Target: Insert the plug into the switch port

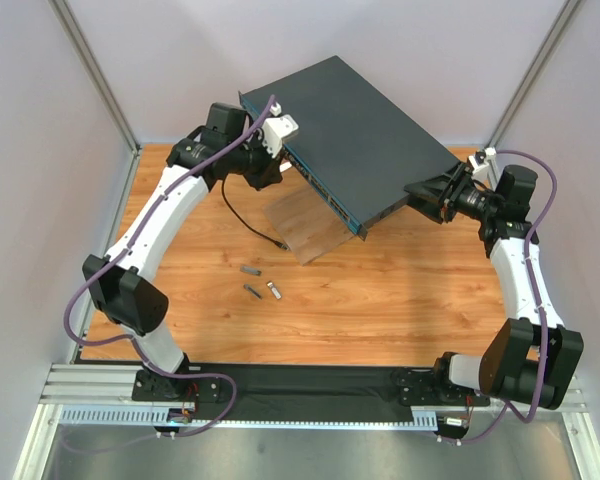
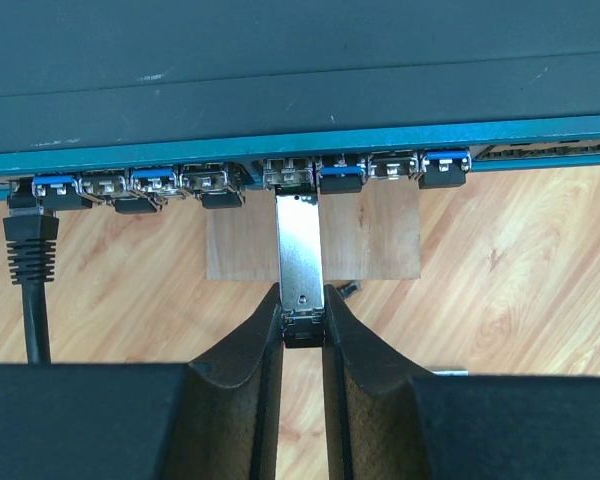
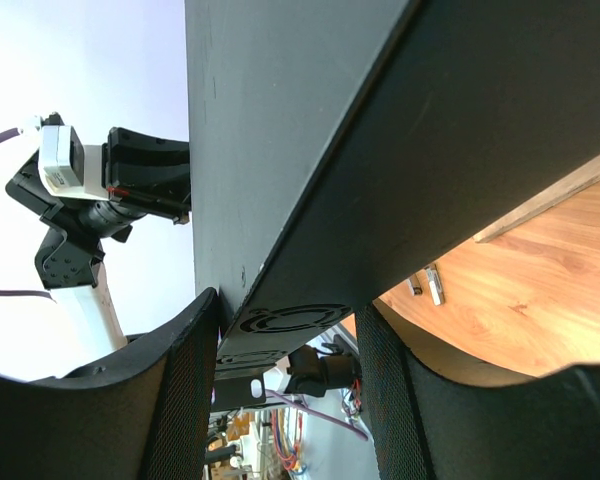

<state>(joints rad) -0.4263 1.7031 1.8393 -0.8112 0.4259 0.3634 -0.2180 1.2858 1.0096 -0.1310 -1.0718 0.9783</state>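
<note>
left gripper (image 2: 302, 302) pinches the plug (image 2: 300, 250), tip at a port (image 2: 289, 175) of the switch (image 2: 280, 60); right gripper (image 3: 285, 335) clamps it.

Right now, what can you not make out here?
Left wrist: how deep the plug sits; the port hides its tip.
Top: the left pincer, tips under its own wrist.
Right wrist: the whole port row, behind the switch body.
Top: the loose parts, too small to identify.

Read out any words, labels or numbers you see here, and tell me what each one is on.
No text can be read. The switch shows no print on its top or port edge; the silver plug looks bare; the small loose parts are too small to tell.
</note>
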